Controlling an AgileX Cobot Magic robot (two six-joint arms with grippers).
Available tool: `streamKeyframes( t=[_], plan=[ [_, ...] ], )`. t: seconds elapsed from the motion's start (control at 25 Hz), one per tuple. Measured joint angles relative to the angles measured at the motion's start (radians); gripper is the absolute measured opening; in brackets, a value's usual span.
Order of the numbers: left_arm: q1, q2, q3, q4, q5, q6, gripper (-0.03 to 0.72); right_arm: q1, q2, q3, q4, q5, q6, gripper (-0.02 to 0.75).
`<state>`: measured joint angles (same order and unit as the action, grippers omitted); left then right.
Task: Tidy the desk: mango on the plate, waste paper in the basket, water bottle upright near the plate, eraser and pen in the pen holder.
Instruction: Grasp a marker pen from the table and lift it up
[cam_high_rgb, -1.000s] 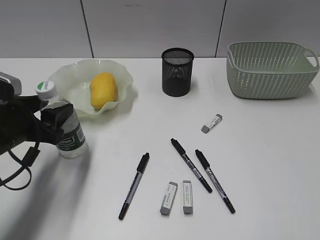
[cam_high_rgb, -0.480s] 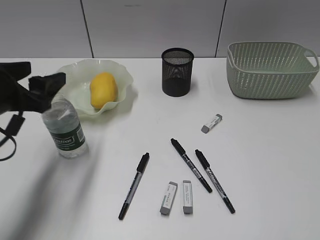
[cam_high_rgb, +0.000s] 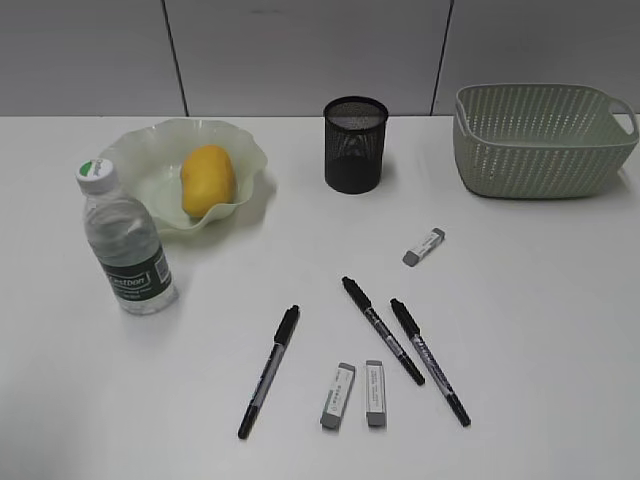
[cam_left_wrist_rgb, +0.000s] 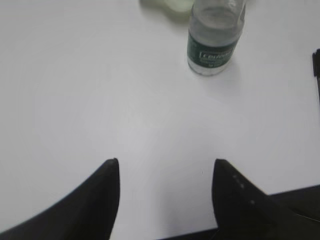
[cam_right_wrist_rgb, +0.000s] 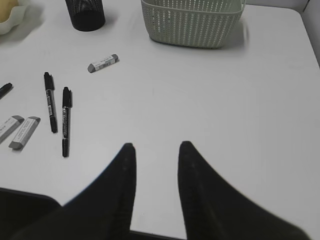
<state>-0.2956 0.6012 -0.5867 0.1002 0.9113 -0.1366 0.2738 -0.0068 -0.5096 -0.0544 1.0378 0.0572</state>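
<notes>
The water bottle (cam_high_rgb: 125, 245) stands upright on the desk (cam_high_rgb: 540, 320) just left of the plate (cam_high_rgb: 150, 165); it also shows in the left wrist view (cam_left_wrist_rgb: 214, 35). The mango (cam_high_rgb: 207, 179) lies on the plate. The black pen holder (cam_high_rgb: 354, 143) stands at the back middle, the green basket (cam_high_rgb: 543, 138) at the back right. Three black pens (cam_high_rgb: 268, 371) (cam_high_rgb: 382, 330) (cam_high_rgb: 429, 361) and three grey erasers (cam_high_rgb: 338, 395) (cam_high_rgb: 374, 393) (cam_high_rgb: 424, 246) lie on the desk. My left gripper (cam_left_wrist_rgb: 166, 162) is open and empty over bare desk. My right gripper (cam_right_wrist_rgb: 157, 146) is open and empty. No waste paper shows.
In the right wrist view the basket (cam_right_wrist_rgb: 192, 20), the pen holder (cam_right_wrist_rgb: 86, 12), three erasers (cam_right_wrist_rgb: 102, 63) and three pens (cam_right_wrist_rgb: 50, 101) (cam_right_wrist_rgb: 65, 121) lie ahead of the gripper. Neither arm shows in the exterior view.
My left arm has let go of the upright water bottle and drawn back to the left, out of the exterior view. Nothing else has moved.
</notes>
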Motion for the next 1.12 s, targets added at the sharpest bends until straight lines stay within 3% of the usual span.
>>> streamKeyframes(
  t=[0.12,0.32,0.76,0.96,1.12],
  plan=[
    [0.000,-0.182,0.000,0.011,0.115,0.000,0.433,0.000,0.000,0.000,0.000,0.000,0.000,0.244],
    [0.000,-0.422,0.043,0.013,0.143,0.000,0.426,0.000,0.000,0.000,0.000,0.000,0.001,0.244],
    [0.000,-0.606,0.048,0.007,0.144,0.000,0.396,0.000,0.041,-0.004,0.006,-0.005,0.001,0.244],
    [0.013,-0.606,0.048,0.004,0.144,0.000,0.394,0.000,0.343,-0.020,0.009,-0.039,-0.001,0.262],
    [0.074,-0.606,0.048,0.002,0.144,0.000,0.393,0.000,0.716,-0.045,0.060,-0.200,-0.028,0.355]
  ],
)
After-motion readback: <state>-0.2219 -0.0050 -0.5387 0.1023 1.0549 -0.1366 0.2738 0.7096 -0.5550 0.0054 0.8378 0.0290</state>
